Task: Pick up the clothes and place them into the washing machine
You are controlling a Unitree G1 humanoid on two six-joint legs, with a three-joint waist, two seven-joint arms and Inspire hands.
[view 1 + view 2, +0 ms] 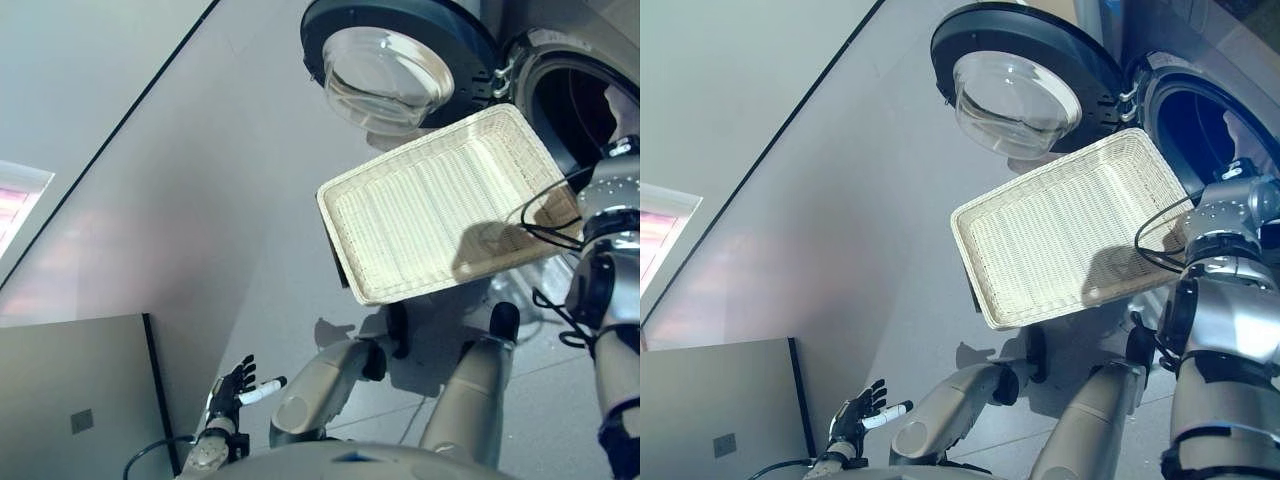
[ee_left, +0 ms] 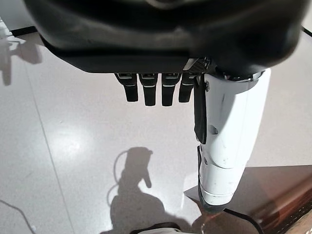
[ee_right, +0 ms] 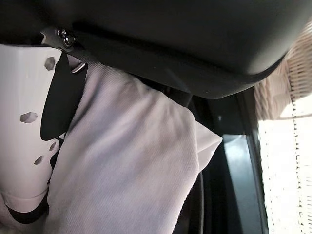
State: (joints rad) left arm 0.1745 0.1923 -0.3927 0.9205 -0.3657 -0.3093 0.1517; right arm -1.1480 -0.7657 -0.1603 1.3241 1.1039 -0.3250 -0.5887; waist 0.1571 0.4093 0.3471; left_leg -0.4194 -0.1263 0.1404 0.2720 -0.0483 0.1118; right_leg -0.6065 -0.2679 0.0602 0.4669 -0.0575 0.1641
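The right hand [image 3: 29,146] grips a pale cloth [image 3: 126,170] at the washing machine [image 1: 570,90] opening. The left hand [image 1: 232,385] hangs with fingers relaxed over the floor [image 1: 200,200]. A wicker basket [image 1: 440,205] stands nearby.

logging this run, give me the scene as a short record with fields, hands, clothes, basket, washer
left hand: open, low by the robot's side, holds nothing
right hand: at the washing machine's opening, pale cloth against the thumb; fingers hidden
basket: white wicker, empty, in front of the machine
washing machine: drum open
door: swung open, to the left of the drum
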